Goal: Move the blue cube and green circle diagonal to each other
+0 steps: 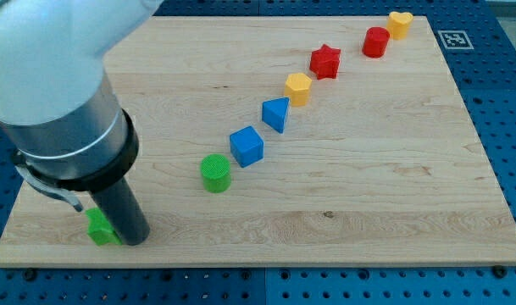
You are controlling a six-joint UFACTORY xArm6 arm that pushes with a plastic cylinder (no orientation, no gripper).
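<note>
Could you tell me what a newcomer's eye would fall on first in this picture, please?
First, the big grey arm filling the view's top left, its dark rod coming down so that my tip sits right beside a small green block near the board's bottom-left corner. Next, the diagonal row of blocks climbing from the green cylinder and blue cube at the centre up to the yellow heart at the top right.

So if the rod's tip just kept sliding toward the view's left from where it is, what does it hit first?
My tip would meet the small green block first; it sits right beside it, possibly already touching.
</note>
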